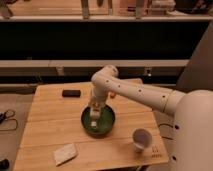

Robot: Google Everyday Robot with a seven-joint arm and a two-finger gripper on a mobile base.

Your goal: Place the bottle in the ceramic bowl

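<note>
The green ceramic bowl point(111, 126) sits near the middle of the wooden table. A small pale bottle point(93, 120) shows inside it, at the left part of the bowl. My gripper point(94, 109) reaches down from the white arm into the bowl, right above the bottle and close against its top. Whether it holds the bottle I cannot tell.
A white cup point(141, 139) stands upright at the table's front right. A flat pale pad point(65, 153) rests at the front left and a dark small object point(71, 93) at the back left. Dark shelving runs behind the table point(50, 120).
</note>
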